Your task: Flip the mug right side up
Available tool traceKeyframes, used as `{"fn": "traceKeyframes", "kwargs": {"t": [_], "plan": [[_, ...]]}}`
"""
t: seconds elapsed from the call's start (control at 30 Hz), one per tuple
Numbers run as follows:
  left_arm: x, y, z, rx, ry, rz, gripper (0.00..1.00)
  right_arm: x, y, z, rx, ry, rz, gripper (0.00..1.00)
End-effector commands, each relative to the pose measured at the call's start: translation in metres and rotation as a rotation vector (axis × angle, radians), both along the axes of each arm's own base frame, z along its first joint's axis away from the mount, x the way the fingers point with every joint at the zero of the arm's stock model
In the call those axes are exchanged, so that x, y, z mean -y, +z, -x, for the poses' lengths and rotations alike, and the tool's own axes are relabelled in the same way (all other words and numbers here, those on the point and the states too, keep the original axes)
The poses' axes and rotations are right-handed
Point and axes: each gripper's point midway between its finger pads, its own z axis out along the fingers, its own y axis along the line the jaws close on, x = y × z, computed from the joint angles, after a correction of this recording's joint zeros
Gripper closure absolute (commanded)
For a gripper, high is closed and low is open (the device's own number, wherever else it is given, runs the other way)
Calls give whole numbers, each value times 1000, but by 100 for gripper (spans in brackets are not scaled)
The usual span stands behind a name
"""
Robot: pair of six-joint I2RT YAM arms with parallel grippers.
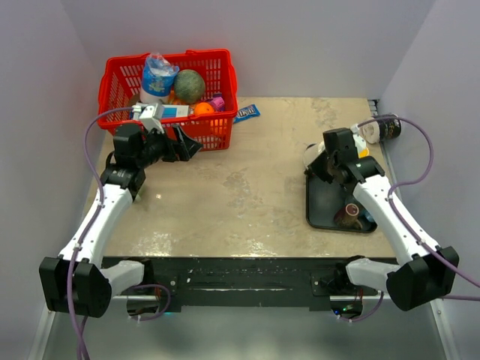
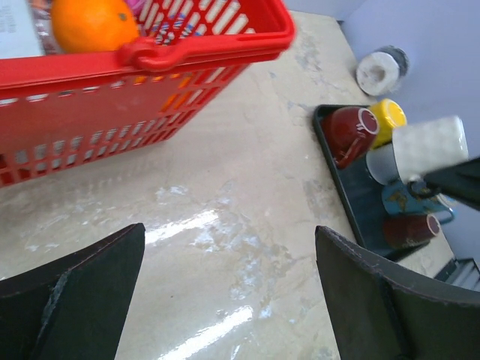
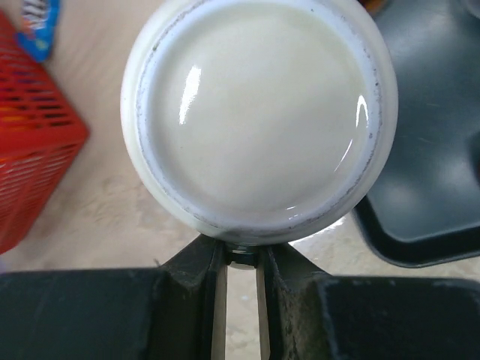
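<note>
The white mug (image 3: 255, 112) fills the right wrist view with its flat glazed base turned toward the camera. My right gripper (image 3: 241, 251) is shut on the mug's handle, which is pinched between the two fingers just below the base. From above, the mug (image 1: 313, 154) is lifted at the far left corner of the black tray (image 1: 322, 210). In the left wrist view the mug (image 2: 427, 146) hangs roughly on its side over the tray (image 2: 352, 187). My left gripper (image 2: 229, 229) stands open and holds nothing, over bare table close to the red basket (image 1: 169, 94).
The tray holds a dark red mug (image 2: 349, 131), a yellow one (image 2: 390, 116), a blue one (image 2: 401, 199) and a brown one (image 2: 409, 229). A can (image 1: 382, 129) lies at the back right. The basket holds an orange (image 2: 94, 22), a bottle and packets.
</note>
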Motion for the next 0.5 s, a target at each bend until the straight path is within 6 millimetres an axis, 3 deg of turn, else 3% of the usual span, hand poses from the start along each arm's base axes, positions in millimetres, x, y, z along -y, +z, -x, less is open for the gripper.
{"fn": "traceKeyframes", "kwargs": {"t": [0.0, 0.23, 0.37, 0.47], "plan": [[38, 41, 8, 163, -157, 50, 1, -33, 88, -28, 273, 133, -146, 100], [78, 79, 24, 243, -327, 168, 1, -56, 189, -35, 566, 269, -242, 100], [92, 117, 34, 337, -402, 262, 1, -80, 240, -30, 743, 418, -318, 100], [103, 132, 43, 343, -454, 340, 1, -97, 279, -18, 894, 536, -378, 100]]}}
